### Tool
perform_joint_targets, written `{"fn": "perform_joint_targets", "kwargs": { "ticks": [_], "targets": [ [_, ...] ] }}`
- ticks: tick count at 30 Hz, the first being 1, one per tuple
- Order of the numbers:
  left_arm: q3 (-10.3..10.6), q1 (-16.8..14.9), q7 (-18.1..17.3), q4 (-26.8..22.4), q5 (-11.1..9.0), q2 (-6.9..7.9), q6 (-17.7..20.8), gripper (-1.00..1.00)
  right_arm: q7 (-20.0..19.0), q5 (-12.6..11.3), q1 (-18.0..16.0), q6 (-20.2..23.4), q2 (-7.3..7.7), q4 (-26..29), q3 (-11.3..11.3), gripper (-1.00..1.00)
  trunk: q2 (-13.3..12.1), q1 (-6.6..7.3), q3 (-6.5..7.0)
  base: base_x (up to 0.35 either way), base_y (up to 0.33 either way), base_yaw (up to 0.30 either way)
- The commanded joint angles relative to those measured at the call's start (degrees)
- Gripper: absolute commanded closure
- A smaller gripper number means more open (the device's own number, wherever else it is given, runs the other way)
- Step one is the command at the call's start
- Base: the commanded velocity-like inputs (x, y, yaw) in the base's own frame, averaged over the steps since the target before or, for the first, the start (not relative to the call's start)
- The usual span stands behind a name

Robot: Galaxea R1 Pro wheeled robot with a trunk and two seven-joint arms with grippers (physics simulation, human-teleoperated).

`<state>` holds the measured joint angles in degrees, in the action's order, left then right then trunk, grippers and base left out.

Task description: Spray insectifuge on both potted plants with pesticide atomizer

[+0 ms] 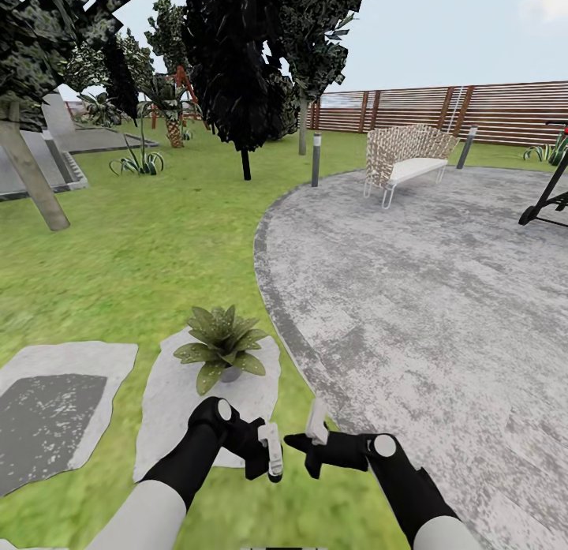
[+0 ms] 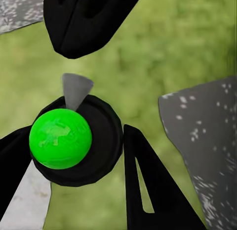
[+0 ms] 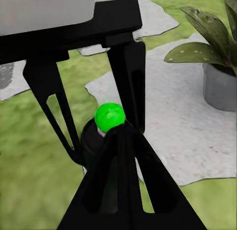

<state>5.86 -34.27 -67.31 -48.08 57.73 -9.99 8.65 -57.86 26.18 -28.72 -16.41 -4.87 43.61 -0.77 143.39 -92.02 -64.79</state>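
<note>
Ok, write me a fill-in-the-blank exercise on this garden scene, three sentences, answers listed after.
1. The potted plant with speckled leaves stands on a pale stone slab set in the ____.
2. The white bench stands at the far edge of the round grey ____.
3. In the head view, the left claw and right claw are held low, just nearer than the ____.

Missing words: lawn; patio; potted plant

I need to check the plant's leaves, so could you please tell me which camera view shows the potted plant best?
The head view: the whole potted plant sits on a pale stone slab. The right wrist view shows a few leaves and the grey pot at its edge.
</note>
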Motion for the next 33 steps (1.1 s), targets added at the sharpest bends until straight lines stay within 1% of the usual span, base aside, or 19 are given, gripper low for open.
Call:
{"fn": "perform_joint_targets", "kwargs": {
  "ticks": [1, 5, 18, 22, 24, 33],
  "targets": [
    [0.0, 0.0, -0.2, -0.1, 0.1, -0.01, 0.6, 1.0, -0.1, 0.5, 0.0, -0.3, -0.25, 0.1, 0.1, 1.0, 0.0, 0.01, -0.05, 0.0, 0.0, 0.0],
    [0.0, 0.0, -0.2, -0.1, 0.0, -0.01, 0.6, 1.0, -0.1, 0.5, 0.0, -0.3, -0.46, 0.1, 0.1, 1.0, 0.0, 0.01, -0.05, 0.0, 0.0, 0.0],
    [-0.1, -0.1, -0.3, -0.4, -0.1, -0.01, 0.7, 1.0, -0.1, 0.5, 0.0, -0.3, -0.49, 0.0, 0.1, 1.0, 0.0, 0.01, -0.05, 0.0, 0.0, 0.0],
    [0.0, -0.1, -0.3, -0.4, -1.5, -0.01, 0.7, 1.0, -0.1, 0.5, 0.0, -0.3, -0.49, 0.0, 0.1, 1.0, 0.0, 0.01, -0.05, 0.0, 0.0, 0.0],
    [0.0, -0.1, -0.3, -0.4, -1.9, -0.01, 0.7, 1.0, -0.1, 0.5, 0.0, -0.3, -0.49, 0.0, 0.1, 1.0, 0.0, 0.01, -0.05, 0.0, 0.0, 0.0],
    [0.0, -0.1, -0.3, -0.4, -2.0, -0.01, 0.7, 1.0, -0.1, 0.5, 0.0, -0.3, -0.49, 0.0, 0.1, 1.0, 0.0, 0.01, -0.05, 0.0, 0.0, 0.0]
  ]
}}
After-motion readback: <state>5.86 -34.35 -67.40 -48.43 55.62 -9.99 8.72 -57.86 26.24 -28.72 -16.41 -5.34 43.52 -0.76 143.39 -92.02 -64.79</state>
